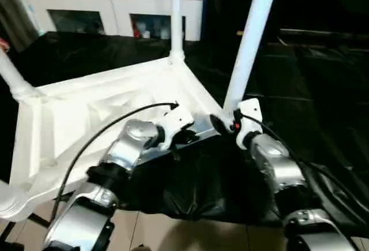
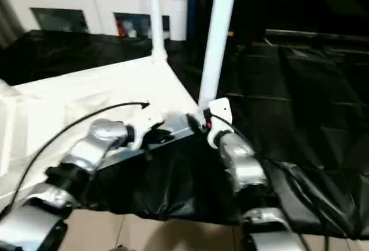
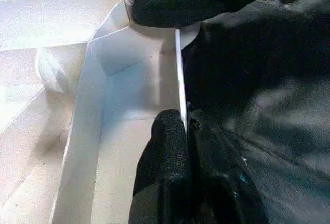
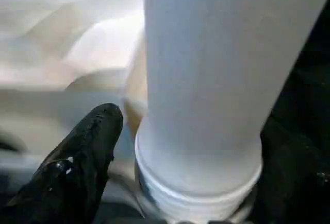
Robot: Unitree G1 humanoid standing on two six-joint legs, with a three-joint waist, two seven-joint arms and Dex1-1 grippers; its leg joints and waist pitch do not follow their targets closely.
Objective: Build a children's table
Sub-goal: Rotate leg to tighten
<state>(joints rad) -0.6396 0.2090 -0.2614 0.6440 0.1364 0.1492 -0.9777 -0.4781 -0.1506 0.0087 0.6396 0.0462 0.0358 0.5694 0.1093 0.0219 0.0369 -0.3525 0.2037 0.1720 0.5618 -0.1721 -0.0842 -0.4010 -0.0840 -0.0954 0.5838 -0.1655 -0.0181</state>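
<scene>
left eye view: cabinet behind holds blurred items behind glass. white table lies upside down on black sheet, legs upright in corner sockets. left gripper clamped on rim; right gripper spread around a leg's base.

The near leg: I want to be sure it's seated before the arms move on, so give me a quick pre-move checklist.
1. Left gripper shut on the tabletop's rim: ok.
2. Right gripper fingers astride the near leg, not squeezing: ok.
3. Near leg standing in its corner socket: ok.
4. Near leg fully seated: cannot tell.
5. Far leg upright: ok.
6. Tabletop flat on the black cloth: cannot tell.
</scene>
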